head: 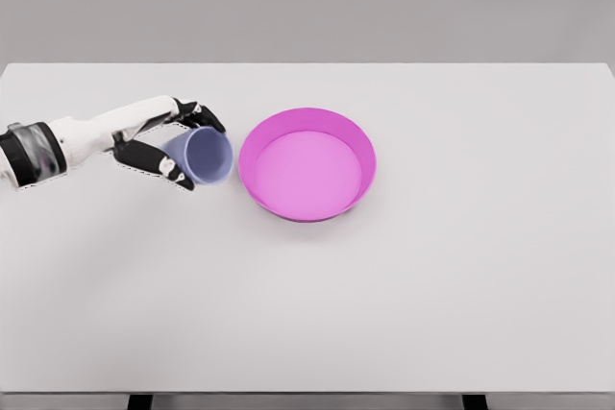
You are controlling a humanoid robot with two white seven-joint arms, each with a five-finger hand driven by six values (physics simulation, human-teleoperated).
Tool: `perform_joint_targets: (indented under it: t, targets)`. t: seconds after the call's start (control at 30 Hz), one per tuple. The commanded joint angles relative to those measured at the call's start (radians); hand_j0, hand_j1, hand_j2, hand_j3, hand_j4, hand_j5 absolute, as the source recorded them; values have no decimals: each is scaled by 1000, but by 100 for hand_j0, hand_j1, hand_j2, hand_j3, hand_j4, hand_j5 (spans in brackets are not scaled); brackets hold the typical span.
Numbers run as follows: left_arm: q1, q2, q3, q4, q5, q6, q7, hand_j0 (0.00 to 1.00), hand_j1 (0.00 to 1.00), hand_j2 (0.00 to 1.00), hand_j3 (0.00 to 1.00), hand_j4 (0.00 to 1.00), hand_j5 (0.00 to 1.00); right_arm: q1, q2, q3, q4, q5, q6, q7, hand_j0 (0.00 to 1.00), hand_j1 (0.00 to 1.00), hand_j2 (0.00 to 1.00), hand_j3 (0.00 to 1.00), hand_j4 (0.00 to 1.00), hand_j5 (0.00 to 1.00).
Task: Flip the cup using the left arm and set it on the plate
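Sideways, the cup [202, 155] in the left hand [159, 146] opens toward the plate [360, 141].

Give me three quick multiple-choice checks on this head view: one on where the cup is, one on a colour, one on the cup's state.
1. Where is the cup relative to the plate?
A. On it
B. Just left of it, outside its rim
C. Far right of it

2. What colour is the plate?
A. Green
B. Yellow
C. Magenta pink

3. How does the cup sit?
A. Tipped on its side in the left hand, open mouth facing the plate
B. Standing free on the table
C. Upside down on the plate

Answers:
1 B: the cup shows beside the plate's left rim, not inside.
2 C: rim and floor are pink.
3 A: dark fingers wrap the cup and its opening points right.
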Motion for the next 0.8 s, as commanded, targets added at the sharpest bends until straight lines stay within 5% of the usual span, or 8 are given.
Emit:
perform_joint_targets:
  t: [0.0,0.23,0.77]
  targets:
    - [-2,-4,4,1,43,-1,0,62,62,62,62,62,62,0,0,1,0,0,0,0,100,100,100,100,100,100]
    - [-55,-4,6,4,246,1,0,62,62,62,62,62,62,0,0,1,0,0,0,0,100,100,100,100,100,100]
    - [-66,-223,4,57,381,2,0,63,63,63,63,63,63,0,0,1,0,0,0,0,100,100,100,100,100,100]
